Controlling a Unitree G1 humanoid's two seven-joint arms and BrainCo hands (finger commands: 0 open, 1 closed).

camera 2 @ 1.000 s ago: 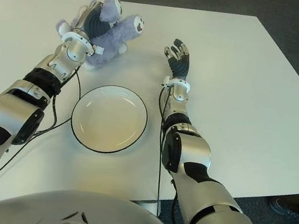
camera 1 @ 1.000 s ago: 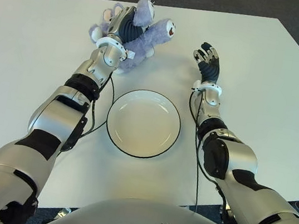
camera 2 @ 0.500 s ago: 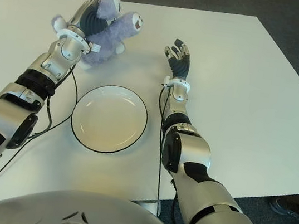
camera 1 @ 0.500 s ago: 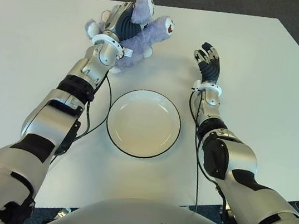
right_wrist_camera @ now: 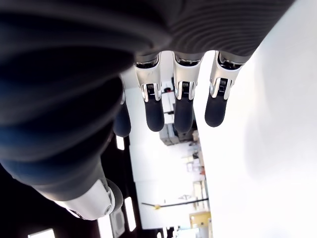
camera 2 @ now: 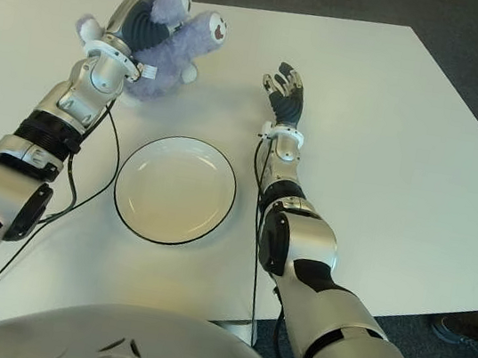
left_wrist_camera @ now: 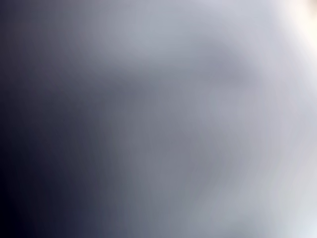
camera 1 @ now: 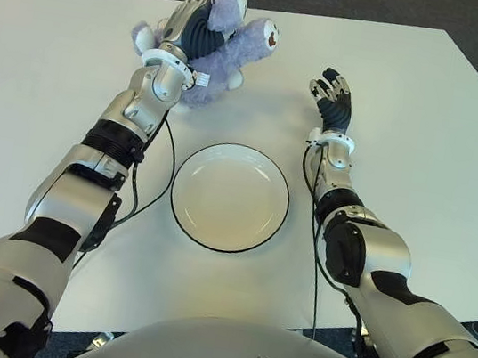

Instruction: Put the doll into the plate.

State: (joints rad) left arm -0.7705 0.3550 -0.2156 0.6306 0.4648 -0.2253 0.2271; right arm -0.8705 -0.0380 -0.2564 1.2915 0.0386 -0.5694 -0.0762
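Left hand (camera 1: 191,35) clutching purple doll (camera 1: 232,47), now higher above tabletop (camera 1: 425,135) than second ago, beyond empty plate (camera 1: 230,197). Right hand (camera 1: 333,97) unmoved, fingers spread, right of plate.

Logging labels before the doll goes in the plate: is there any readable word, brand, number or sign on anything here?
None readable.
Doll, held in the left hand: a small white tag shows by the wrist, too small to read.
Plate: plain, no marking.
Table: bare white.
Right hand: open beside the plate, no lettering visible.
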